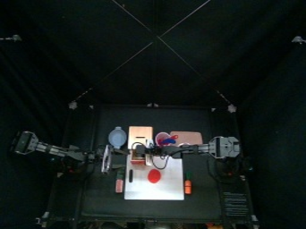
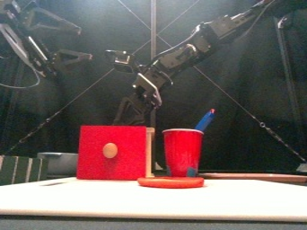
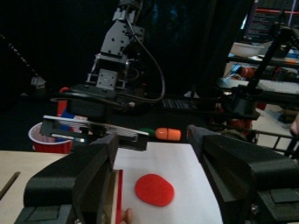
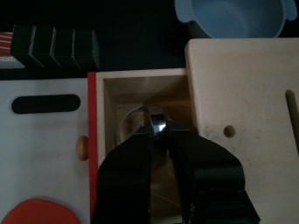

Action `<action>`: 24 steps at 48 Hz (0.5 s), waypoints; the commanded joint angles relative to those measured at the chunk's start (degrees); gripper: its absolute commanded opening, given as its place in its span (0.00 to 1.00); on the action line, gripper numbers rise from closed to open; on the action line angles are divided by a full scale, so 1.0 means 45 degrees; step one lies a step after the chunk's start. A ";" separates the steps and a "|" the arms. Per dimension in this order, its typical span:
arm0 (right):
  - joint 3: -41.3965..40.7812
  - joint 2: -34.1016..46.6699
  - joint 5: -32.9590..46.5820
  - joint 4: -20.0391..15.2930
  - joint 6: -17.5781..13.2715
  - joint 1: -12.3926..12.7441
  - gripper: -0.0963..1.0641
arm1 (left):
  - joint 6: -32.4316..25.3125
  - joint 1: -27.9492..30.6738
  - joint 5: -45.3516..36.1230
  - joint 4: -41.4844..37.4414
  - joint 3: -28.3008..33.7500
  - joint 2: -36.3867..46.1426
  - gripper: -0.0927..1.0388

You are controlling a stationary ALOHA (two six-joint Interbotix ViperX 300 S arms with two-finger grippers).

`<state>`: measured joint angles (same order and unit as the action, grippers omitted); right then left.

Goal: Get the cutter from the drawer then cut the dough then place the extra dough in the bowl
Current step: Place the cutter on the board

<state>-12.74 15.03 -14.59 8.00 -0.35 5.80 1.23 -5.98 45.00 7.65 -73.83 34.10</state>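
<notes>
I take the pale wooden box [image 1: 141, 136] as my mark: plain, flat-sided, matte wood. Its drawer stands open toward the table's front. The matte red drawer front [image 2: 114, 153] is square, with a small round wooden knob.

My right gripper [image 4: 156, 131] is down inside the open drawer. Its jaws are drawn almost together on a thin bright bit of metal, which I read as the wire handle of the cutter [image 4: 156, 125]. The cutter's round body I can make out beside the jaws. My left gripper [image 3: 155, 140] hangs to the left of the box and a little forward of it, jaws spread wide, holding nothing.

In front of the box lies the smooth white cutting board [image 1: 174, 166]. On it is the dough [image 1: 156, 177], a flat red disc, uncut, with a soft rounded edge. Just left of the box sits the round blue-grey bowl [image 4: 233, 17]. Just right of the box stands a red cup [image 2: 182, 151] with a blue knife [image 2: 206, 119] poking out.
</notes>
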 commanded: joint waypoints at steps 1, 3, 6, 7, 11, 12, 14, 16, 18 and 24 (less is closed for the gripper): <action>0.0176 -0.1602 -0.0215 0.0059 -0.0020 -0.0195 0.49 | -0.0020 -0.0020 0.0117 0.0059 0.0137 0.0000 0.94; 0.0020 -0.2109 -0.0215 0.0176 0.0000 -0.0215 0.49 | -0.0020 -0.0020 0.0137 0.0059 0.0117 0.0000 0.94; -0.0273 -0.2852 -0.0098 0.0488 -0.0039 -0.0234 0.49 | -0.0020 -0.0020 0.0137 0.0117 0.0137 0.0000 0.94; -0.0410 -0.3125 -0.0078 0.0605 -0.0039 -0.0215 0.49 | -0.0020 -0.0020 0.0117 0.0156 0.0137 0.0000 0.94; -0.1348 -0.4570 -0.0176 0.1211 -0.0059 -0.0234 0.49 | -0.0020 -0.0020 0.0117 0.0313 0.0117 0.0000 0.94; -0.1641 -0.4902 -0.0215 0.1289 -0.0059 -0.0234 0.49 | -0.0020 -0.0020 0.0117 0.0332 0.0137 0.0000 0.94; -0.2480 -0.5664 -0.0313 0.1289 -0.0078 -0.0273 0.49 | -0.0020 -0.0020 0.0137 0.0391 0.0137 0.0000 0.94; -0.3359 -0.6309 -0.0293 0.1328 -0.0078 -0.0410 0.49 | -0.0020 -0.0020 0.0137 0.0430 0.0137 0.0000 0.94; -0.4238 -0.6875 -0.0293 0.1250 -0.0078 -0.0566 0.49 | -0.0020 0.0020 0.0117 0.0488 0.0117 0.0000 0.94; -0.6855 -0.8320 -0.0215 0.1172 -0.0098 -0.1348 0.49 | -0.0039 0.0176 0.0117 0.0586 0.0156 -0.0020 0.94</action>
<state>-39.29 -18.46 -16.08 13.45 -0.70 1.49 1.23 -5.63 45.00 10.11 -73.92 34.10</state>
